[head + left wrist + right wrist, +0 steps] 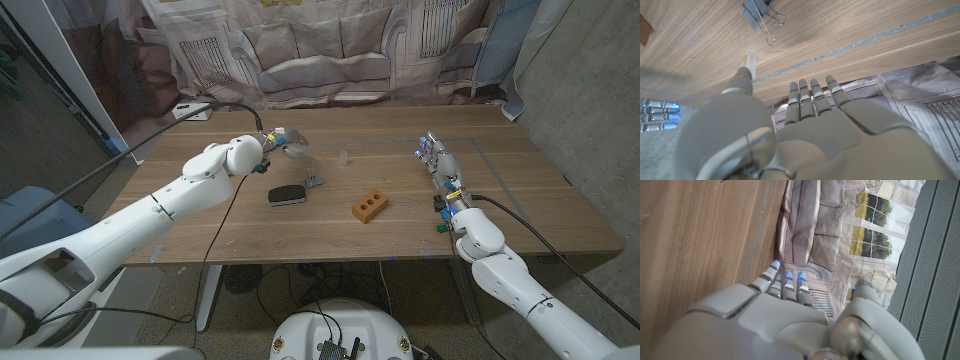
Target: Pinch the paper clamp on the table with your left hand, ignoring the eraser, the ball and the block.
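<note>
Glossy white shells sheathe both arms, with black cables trailing along them. The left hand (805,135) is matte grey, segmented fingers (812,97) silver-banded; the right hand (785,315) shows blue-lit fingertips (788,274).

Just ahead of the left hand (805,135), the paper clamp (756,12) is cut off by the wrist picture's edge. From the head, a small clear thing (345,156) beyond that hand's fingertips is too small to tell.

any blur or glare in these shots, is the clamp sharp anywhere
Left wrist view: the paper clamp is sharp, while the left hand close to the lens is soft. Head view: even light, no glare, the clamp small beside the black eraser. Right wrist view: the right hand is mostly sharp.
</note>
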`<action>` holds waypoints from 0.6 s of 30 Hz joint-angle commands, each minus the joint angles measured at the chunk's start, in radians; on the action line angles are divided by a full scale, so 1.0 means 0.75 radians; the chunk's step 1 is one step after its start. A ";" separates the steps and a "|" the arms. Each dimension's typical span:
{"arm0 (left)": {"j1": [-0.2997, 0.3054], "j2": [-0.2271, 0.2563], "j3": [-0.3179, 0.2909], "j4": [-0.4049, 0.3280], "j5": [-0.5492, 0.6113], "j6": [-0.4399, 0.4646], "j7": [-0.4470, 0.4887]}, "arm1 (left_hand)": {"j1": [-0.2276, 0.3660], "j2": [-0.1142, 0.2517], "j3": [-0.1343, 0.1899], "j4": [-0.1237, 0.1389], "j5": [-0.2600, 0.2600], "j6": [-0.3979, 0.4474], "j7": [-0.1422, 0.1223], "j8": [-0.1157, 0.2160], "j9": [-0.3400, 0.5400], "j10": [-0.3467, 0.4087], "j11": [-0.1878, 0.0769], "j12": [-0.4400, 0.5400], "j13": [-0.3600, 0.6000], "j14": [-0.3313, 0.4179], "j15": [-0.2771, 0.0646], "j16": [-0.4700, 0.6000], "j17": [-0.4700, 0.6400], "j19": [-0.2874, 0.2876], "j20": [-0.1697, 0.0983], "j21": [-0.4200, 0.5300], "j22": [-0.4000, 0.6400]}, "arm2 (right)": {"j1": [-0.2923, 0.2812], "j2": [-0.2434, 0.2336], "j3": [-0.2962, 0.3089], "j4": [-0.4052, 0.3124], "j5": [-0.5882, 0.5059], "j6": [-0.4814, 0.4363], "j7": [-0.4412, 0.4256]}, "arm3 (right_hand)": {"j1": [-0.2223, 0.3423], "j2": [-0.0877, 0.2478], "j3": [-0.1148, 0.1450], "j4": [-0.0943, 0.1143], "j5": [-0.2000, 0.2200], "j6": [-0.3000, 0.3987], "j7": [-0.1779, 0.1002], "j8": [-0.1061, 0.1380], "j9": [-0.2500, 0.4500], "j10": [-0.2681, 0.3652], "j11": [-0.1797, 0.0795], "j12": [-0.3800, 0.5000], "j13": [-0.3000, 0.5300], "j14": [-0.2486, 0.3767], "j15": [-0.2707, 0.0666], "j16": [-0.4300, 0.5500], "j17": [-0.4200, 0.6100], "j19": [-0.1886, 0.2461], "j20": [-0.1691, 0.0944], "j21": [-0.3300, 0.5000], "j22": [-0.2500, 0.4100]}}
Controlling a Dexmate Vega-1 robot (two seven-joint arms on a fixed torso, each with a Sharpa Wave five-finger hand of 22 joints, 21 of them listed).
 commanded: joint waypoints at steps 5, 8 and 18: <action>0.182 0.007 -0.158 -0.046 -0.226 -0.067 0.285 | -0.026 0.005 0.004 0.006 0.006 -0.035 0.006 -0.001 0.001 -0.020 0.008 0.012 -0.003 -0.020 0.001 0.010 0.003 -0.004 -0.018 0.002 0.004 | 0.049 0.002 -0.016 0.049 -0.033 0.038 0.032 | 0.020 0.000 0.000 -0.005 0.007 -0.002 -0.005 -0.004 0.005 0.003 -0.011 -0.001 0.004 0.001 -0.003 0.002 0.006 0.004 -0.006 0.011 0.004; 0.199 -0.025 -0.183 -0.003 -0.299 -0.132 0.343 | -0.042 0.000 -0.003 0.009 0.004 -0.015 -0.002 0.011 0.000 -0.004 -0.011 0.023 -0.007 -0.010 -0.010 0.016 0.003 -0.017 -0.024 -0.001 0.004 | 0.054 -0.020 -0.009 0.059 -0.016 0.040 0.068 | 0.021 0.000 0.000 -0.005 0.006 -0.001 -0.006 -0.004 0.005 0.002 -0.011 -0.001 0.004 0.001 -0.002 0.001 0.006 0.004 -0.005 0.011 0.004; 0.178 -0.130 -0.186 0.099 -0.432 -0.210 0.463 | -0.105 -0.027 -0.034 0.026 -0.006 0.034 -0.006 0.028 -0.004 0.025 -0.007 0.039 -0.019 0.015 -0.014 0.028 0.004 -0.022 -0.024 0.004 0.003 | 0.059 -0.073 0.036 0.114 0.072 0.059 0.177 | 0.021 -0.001 -0.001 -0.003 0.005 0.051 -0.006 0.017 0.008 0.023 -0.007 0.006 0.004 0.010 -0.002 0.004 0.006 0.009 -0.002 0.010 0.004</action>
